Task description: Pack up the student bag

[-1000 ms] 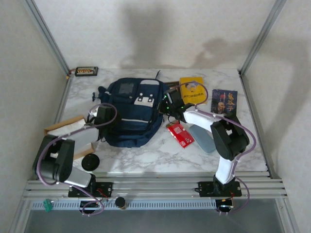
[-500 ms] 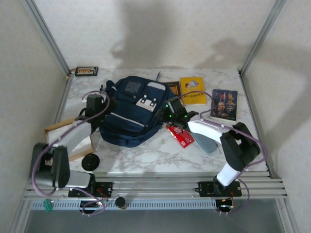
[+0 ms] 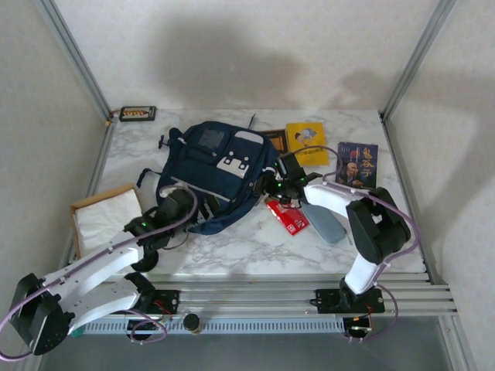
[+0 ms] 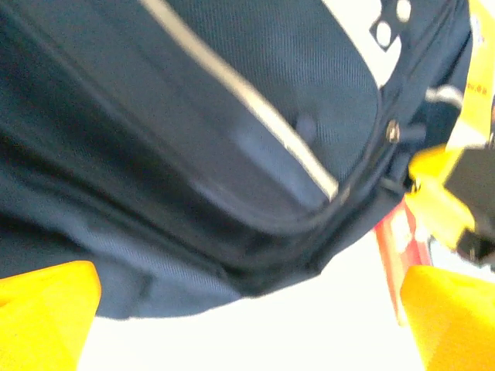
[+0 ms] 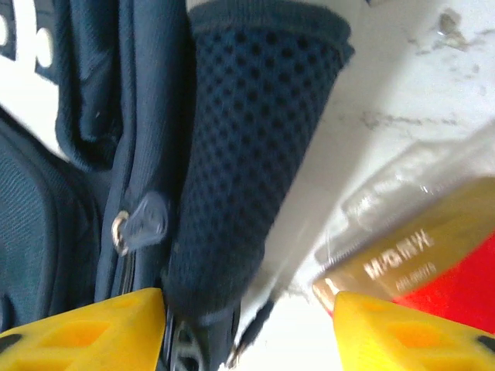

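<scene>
Since left claw (image 3: 179, 203) and right claw (image 3: 275, 188) gape empty beside the bag (image 3: 213, 166), closing could pinch loose fabric instead of the zipper pull (image 5: 144, 217) and drag it.

Top camera looks down from behind; 2 wrist cameras close on the student bag (image 3: 213, 166)

A white, marble-patterned bench (image 3: 255, 247) stands between pale, lightly textured walls (image 3: 255, 46). Slanting aluminium posts (image 3: 73, 54) rise from its two back corners, and a ribbed aluminium rail (image 3: 255, 295) runs along the near edge. Soft, blurred shadows fall across the back wall.
</scene>
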Tool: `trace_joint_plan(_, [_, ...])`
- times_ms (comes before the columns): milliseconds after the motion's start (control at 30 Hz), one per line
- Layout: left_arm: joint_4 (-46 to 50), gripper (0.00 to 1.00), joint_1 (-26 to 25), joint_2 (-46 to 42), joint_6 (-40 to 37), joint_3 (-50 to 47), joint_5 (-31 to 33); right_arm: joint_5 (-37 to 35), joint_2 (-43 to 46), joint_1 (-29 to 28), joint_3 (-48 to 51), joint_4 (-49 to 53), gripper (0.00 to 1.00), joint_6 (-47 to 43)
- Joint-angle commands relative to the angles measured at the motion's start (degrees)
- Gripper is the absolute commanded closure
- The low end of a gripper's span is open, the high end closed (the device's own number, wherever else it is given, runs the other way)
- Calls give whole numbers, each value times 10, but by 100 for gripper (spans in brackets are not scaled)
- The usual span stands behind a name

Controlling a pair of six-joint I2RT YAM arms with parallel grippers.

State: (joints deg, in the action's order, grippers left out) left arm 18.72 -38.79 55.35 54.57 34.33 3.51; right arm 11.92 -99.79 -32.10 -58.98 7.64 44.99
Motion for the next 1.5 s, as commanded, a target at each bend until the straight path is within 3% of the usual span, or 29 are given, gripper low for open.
trace_joint_plan(0, [5, 1, -31, -5, 97, -43, 37, 32, -29, 13, -28, -27, 43, -13])
trace_joint_plan(200, [-81, 3, 5, 90, 32, -54, 77, 56, -60, 12, -43, -58, 61, 2])
trace_joint_plan(300, [-163, 8, 49, 128, -43, -48, 91, 62, -47, 6, -33, -79, 81, 22])
trace_joint_plan(367, [-220, 10, 98, 145, -83, -44, 60, 64, -36, -2, -30, -83, 93, 34])
trace_joint_plan(533, [-313, 14, 166, 191, -199, 16, 10, 77, -2, -25, -12, -129, 100, 108])
trace_joint_plan(667, [-255, 9, 179, 174, -240, 71, -16, 45, 28, -42, -24, -145, 100, 173])
trace_joint_plan(767, [-157, 8, 178, 128, -207, 78, -16, 21, 50, -43, -32, -155, 100, 238])
trace_joint_plan(933, [-32, 9, 127, 17, -161, 72, -35, 8, 74, -47, -36, -192, 100, 320])
trace_joint_plan(1033, [59, 11, 92, -12, -142, 106, 21, 3, 73, -50, -50, -184, 100, 335])
trace_joint_plan(1200, [16, 18, 14, 22, -105, 120, -28, -12, 77, -61, -50, -198, 100, 375])
trace_joint_plan(1333, [1, 22, -72, 91, -104, 145, -13, -15, 80, -64, -58, -187, 100, 398])
trace_joint_plan(1467, [-37, 24, -103, 131, -105, 144, 18, -11, 84, -66, -57, -192, 100, 415])
